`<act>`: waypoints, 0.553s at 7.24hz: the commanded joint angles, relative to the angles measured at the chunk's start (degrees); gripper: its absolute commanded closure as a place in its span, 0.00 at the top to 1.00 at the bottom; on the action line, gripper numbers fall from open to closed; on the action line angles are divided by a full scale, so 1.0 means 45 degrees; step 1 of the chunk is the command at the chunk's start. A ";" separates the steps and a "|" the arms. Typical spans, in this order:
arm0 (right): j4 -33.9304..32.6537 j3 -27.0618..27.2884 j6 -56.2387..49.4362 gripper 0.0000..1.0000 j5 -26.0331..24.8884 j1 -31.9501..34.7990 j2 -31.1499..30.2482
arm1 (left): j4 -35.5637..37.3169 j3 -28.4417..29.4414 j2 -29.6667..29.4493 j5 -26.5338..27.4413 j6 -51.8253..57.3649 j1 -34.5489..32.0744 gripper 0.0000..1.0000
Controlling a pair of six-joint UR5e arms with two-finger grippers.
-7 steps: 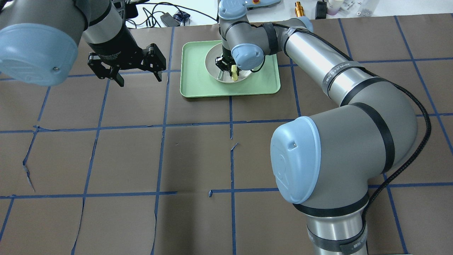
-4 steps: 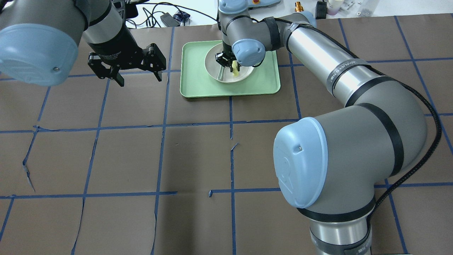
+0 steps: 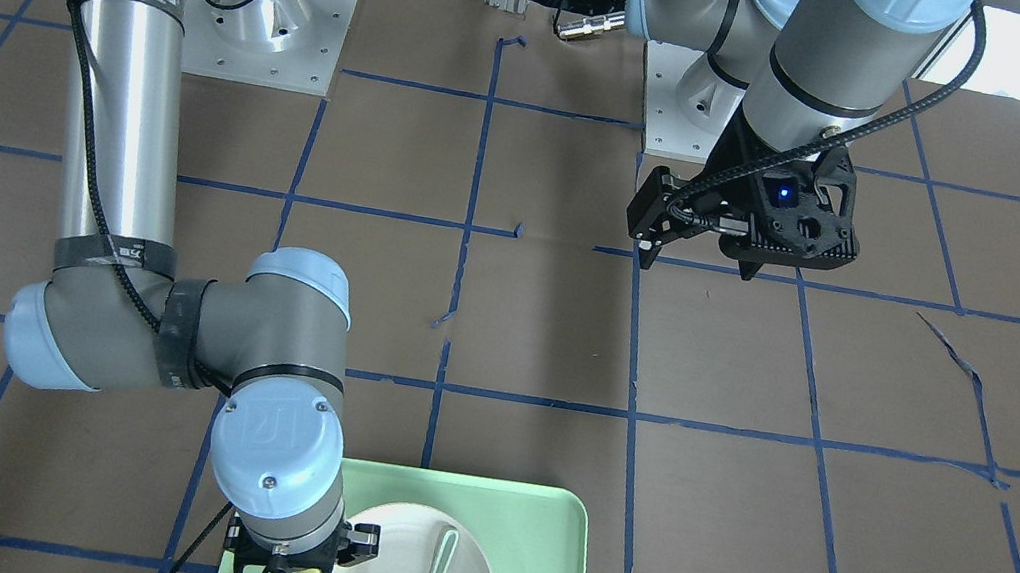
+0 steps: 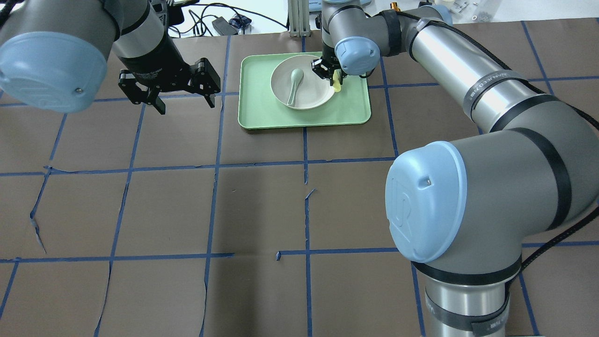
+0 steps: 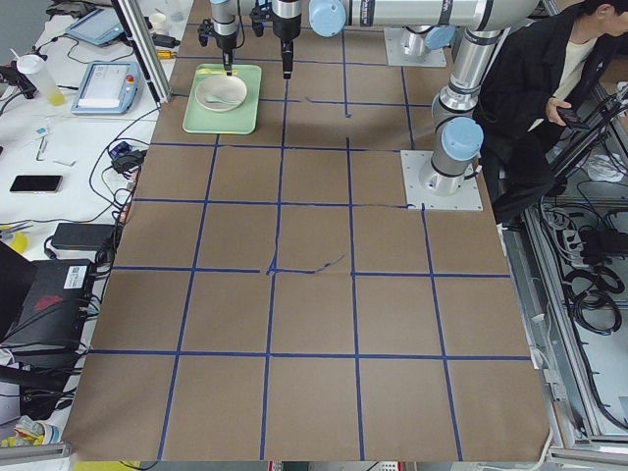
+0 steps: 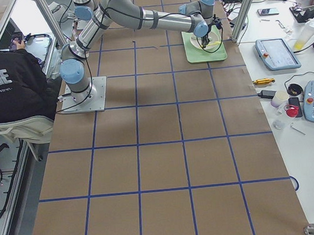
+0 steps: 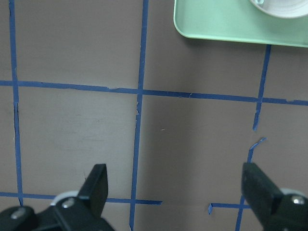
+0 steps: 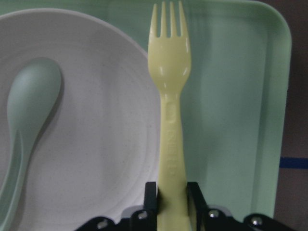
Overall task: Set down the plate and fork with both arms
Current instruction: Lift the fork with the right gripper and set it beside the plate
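Note:
The white plate lies in the mint-green tray at the table's far middle; it also shows in the front view. My right gripper is shut on the handle of the pale-yellow fork and holds it above the plate's right rim. In the right wrist view the fork points away from the gripper, over the edge of the plate and the tray. My left gripper hangs open and empty over the table, left of the tray.
A grey-green spoon lies in the plate. Cables and small devices sit beyond the far edge. The blue tape on the brown table top is torn and peeling. A person sits by the robot base.
My right gripper has carried the fork to the right, from over the plate's middle to over its right rim, uncovering the spoon. The left arm has not moved.

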 commanded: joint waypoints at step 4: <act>-0.0065 0.1544 -0.0330 0.25 0.0249 -0.0546 -0.0340 | 0.0002 -0.0020 -0.0099 0.0001 -0.0020 0.0000 1.00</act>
